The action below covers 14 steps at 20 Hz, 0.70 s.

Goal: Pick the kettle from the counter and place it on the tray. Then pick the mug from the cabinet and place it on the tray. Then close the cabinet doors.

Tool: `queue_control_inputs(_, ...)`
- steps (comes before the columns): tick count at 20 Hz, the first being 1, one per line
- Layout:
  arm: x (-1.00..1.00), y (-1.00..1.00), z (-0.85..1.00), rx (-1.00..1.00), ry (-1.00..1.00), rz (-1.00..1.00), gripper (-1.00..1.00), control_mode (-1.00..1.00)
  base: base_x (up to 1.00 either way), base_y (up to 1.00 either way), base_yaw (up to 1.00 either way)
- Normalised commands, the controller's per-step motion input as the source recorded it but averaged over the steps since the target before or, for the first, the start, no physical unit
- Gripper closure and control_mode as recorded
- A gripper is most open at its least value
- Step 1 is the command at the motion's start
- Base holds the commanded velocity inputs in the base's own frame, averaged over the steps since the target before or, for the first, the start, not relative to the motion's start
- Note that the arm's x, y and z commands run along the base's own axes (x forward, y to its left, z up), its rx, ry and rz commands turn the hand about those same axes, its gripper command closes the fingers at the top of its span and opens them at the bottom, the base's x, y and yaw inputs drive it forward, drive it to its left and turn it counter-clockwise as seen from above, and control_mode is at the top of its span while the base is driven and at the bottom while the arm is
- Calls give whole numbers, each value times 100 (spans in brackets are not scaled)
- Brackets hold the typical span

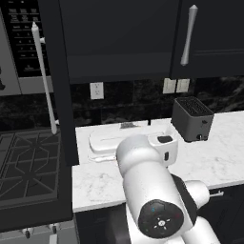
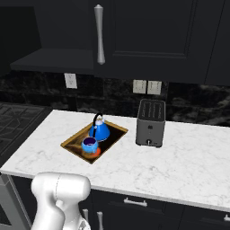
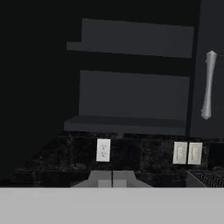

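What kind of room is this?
It looks like a kitchen. There's a marble-look counter with a toaster on it, dark wall cabinets above, and a stove beside it. A blue kettle and mug sit on a tray.

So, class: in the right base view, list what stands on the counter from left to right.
tray → mug → kettle → toaster
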Motion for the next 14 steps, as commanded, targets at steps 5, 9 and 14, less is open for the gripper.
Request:
queue_control_inputs(5,-44,20,0,-4,-8,0,100,-100,0,0,0)
queue_control_inputs(9,-46,31,0,-9,-7,0,100,-100,0,0,0)
queue_control_inputs(14,-30,37,0,-8,-5,0,100,-100,0,0,0)
